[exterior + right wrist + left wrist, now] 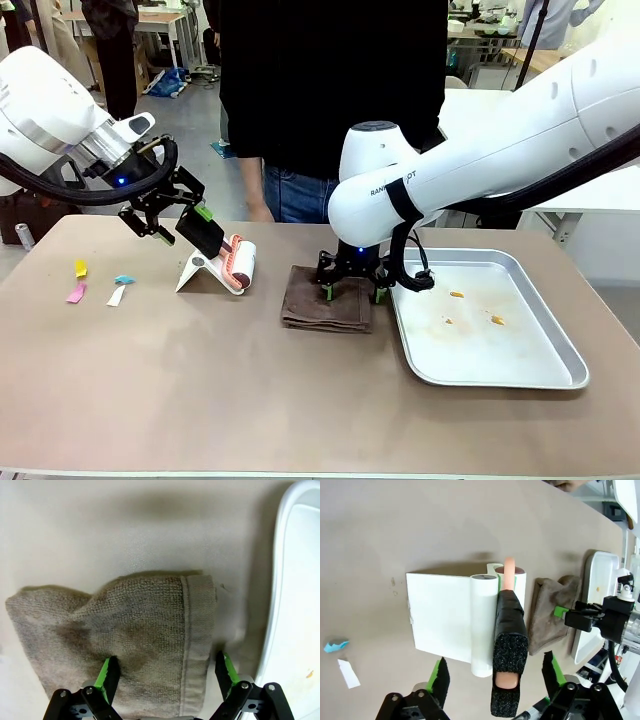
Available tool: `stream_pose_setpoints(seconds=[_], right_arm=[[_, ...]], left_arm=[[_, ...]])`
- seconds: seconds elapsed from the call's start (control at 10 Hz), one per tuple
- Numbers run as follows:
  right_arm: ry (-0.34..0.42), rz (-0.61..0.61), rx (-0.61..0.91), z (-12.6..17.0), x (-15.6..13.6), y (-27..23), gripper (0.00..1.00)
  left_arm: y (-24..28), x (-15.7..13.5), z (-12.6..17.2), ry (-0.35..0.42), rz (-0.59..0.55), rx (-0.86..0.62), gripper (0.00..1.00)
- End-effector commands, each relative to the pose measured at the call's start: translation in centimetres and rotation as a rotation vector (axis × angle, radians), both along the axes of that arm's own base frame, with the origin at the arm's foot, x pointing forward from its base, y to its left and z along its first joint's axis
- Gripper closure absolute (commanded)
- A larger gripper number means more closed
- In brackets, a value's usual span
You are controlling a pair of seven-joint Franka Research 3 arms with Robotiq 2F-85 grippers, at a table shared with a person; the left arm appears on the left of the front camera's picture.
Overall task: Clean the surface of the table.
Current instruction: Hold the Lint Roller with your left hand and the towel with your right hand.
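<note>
**Two open claws set over two cleaning tools**

Left half of the table, toward the far edge: lint roller propped on a bent white stand, probably to keep the sticky roll off the top and the handle raised for easy taking. Left claw placed astride this handle, fingers spread with a gap at each side; released, gripping nothing. Handle wrapped in rough black foam over a smooth salmon-pink core, likely for a surer hold. Roll a smooth white cylinder; stand thin and stiff.

Near the middle, also toward the far edge: folded brown cloth, terry with looped pile and one flat stitched hem. Right claw lowered upon it, opened about half as wide as the fold, one finger on the pile and the other seemingly just past the hem; not clenched. Seems prepared to pinch the cloth for wiping.

Toward the right edge, just beside the cloth: shallow silver metal tray with rounded corners and some orange crumbs inside.

Near the left edge: small paper scraps in yellow, pink, blue and white, flat and light, presumably work for the roller. Table top matte, smooth, taupe-brown.
</note>
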State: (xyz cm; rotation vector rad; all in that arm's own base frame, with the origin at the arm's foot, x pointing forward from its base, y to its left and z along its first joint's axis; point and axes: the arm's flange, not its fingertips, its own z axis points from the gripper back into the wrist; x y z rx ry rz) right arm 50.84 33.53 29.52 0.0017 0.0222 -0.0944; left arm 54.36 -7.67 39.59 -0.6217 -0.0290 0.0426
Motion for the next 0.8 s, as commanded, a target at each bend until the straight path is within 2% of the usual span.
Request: stream_pose_setpoints(seconds=[0.0,0.1,0.2,0.3,0.4,0.5,0.7], right_arm=[[0.002,0.018,0.006,-0.15,0.38,0.46,0.60],[-0.004,0.019,0.014,-0.14,0.42,0.47,0.60],[-0.006,0.018,0.021,-0.15,0.41,0.45,1.00],[-0.008,0.018,0.028,-0.15,0.41,0.41,0.65],[-0.010,0.022,0.034,-0.16,0.41,0.40,1.00],[-0.006,0.025,0.037,-0.23,0.41,0.40,1.00],[-0.001,0.028,0.043,-0.31,0.42,0.36,1.00]], left_arm=[[0.39,0.14,-0.01,-0.005,-0.030,-0.009,0.60],[0.55,0.22,0.01,-0.004,-0.036,-0.002,0.73],[0.54,0.27,-0.02,-0.006,-0.036,-0.001,1.00],[0.54,0.28,-0.05,-0.009,-0.035,-0.006,1.00],[0.45,0.28,-0.04,-0.008,-0.032,-0.004,1.00],[0.46,0.27,-0.01,-0.011,-0.028,-0.003,0.98],[0.43,0.27,0.10,-0.017,-0.023,-0.005,1.00]])
